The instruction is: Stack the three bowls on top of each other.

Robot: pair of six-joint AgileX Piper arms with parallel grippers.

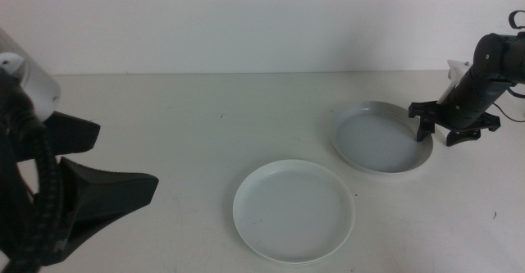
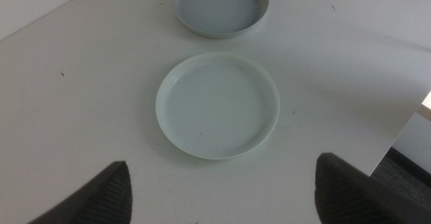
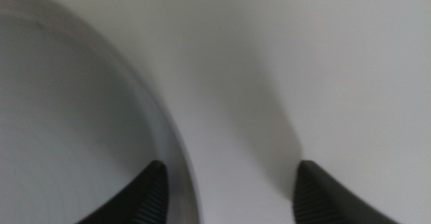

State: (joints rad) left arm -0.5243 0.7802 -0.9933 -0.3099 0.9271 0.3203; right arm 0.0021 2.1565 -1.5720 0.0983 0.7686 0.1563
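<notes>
On the table (image 1: 205, 109) — a plain off-white slab, matte, with a few small dark specks — only two bowls show; a third cannot be found in any view. It may already sit nested in one of the two, but the pictures do not settle that. As a judgement, at least one stacking move is left: the two visible bowls lie close together but not stacked.

The mint bowl (image 1: 294, 210) lies near the table's front edge, in the middle. It is round, shallow and plate-like, with a low rim and a smooth, slightly glossy plastic face. It is untouched.

The grey bowl (image 1: 382, 136) lies behind it and to the right. It has the same form, with a darker rim wall and a pale grey-blue floor.

The left gripper (image 2: 222, 190) waits at the left side, pulled back from the mint bowl, with its jaws spread wide and nothing between them. The jaws are dark with a finely ribbed surface.

The right gripper (image 1: 436, 129) works at the right edge of the grey bowl. Its jaws stand apart — one over the bowl's inside, one outside — so the rim (image 3: 176, 158) runs between them, not yet clamped.
</notes>
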